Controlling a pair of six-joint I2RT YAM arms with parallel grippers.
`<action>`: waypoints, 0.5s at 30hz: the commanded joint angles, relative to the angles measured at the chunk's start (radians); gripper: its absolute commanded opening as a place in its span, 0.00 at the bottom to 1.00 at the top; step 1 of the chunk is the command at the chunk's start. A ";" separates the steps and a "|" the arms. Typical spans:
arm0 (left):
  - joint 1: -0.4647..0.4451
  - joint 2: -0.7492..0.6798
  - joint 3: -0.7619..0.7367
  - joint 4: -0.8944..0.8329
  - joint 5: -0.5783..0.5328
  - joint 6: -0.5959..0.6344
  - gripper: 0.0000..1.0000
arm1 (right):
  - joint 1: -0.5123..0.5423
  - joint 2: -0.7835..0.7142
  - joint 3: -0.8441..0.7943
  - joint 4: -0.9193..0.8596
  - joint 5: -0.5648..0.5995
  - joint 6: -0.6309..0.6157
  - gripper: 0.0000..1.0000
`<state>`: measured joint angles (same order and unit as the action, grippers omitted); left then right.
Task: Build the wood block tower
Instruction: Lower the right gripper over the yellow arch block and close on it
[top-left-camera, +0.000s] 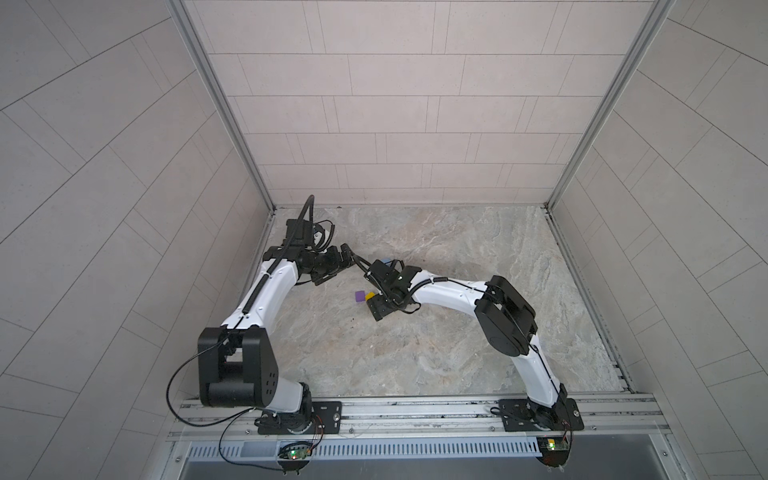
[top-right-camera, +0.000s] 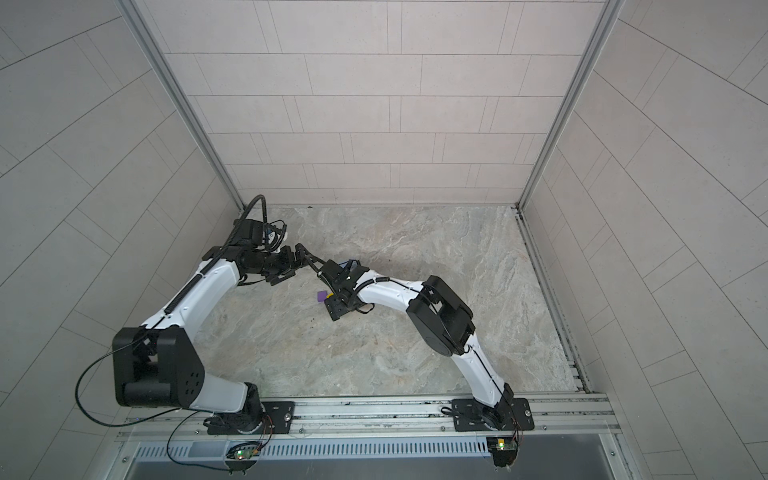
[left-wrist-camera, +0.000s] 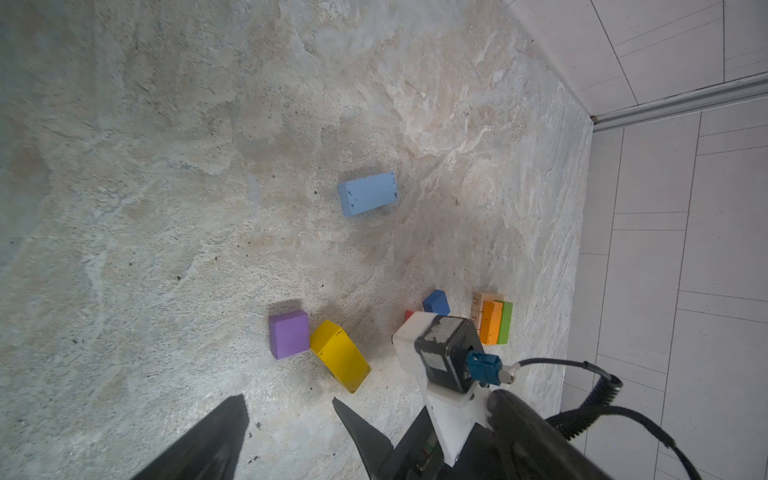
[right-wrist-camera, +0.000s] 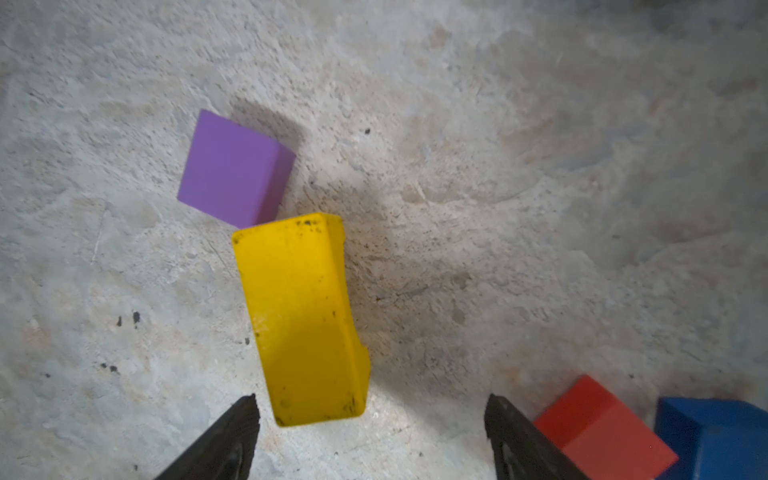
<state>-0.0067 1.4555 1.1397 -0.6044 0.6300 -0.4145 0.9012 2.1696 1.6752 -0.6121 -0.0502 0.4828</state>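
In the left wrist view a low tower (left-wrist-camera: 492, 320) stands away from the wall: tan bars (left-wrist-camera: 477, 305) with an orange brick (left-wrist-camera: 491, 323) and a green brick (left-wrist-camera: 505, 322) side by side on top. A blue cube (left-wrist-camera: 436, 302) and a red cube (right-wrist-camera: 602, 428) lie beside it. The light-blue brick (left-wrist-camera: 368, 193) lies alone. My right gripper (right-wrist-camera: 371, 399) is open just above the table, with the near end of the yellow brick (right-wrist-camera: 303, 320) between its fingertips, untouched. The purple cube (right-wrist-camera: 235, 168) touches the brick's far end. My left gripper (left-wrist-camera: 289, 401) hangs open and empty.
The two wrists sit close together over the blocks in both top views; the right wrist camera (left-wrist-camera: 444, 353) fills part of the left wrist view. The tiled side wall (left-wrist-camera: 665, 249) runs well beyond the tower. Bare marbled table (top-left-camera: 457, 332) spreads to the right and front.
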 joint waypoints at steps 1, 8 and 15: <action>0.008 -0.027 -0.014 0.013 0.013 -0.004 0.99 | 0.004 0.019 0.024 -0.037 0.042 0.022 0.86; 0.010 -0.020 -0.016 0.017 0.018 -0.008 0.99 | 0.002 0.044 0.044 -0.067 0.072 0.032 0.86; 0.010 -0.022 -0.017 0.018 0.018 -0.010 0.99 | -0.012 0.047 0.044 -0.077 0.085 0.043 0.86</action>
<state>-0.0044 1.4555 1.1381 -0.5945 0.6357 -0.4221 0.8955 2.2086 1.7088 -0.6552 0.0021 0.5068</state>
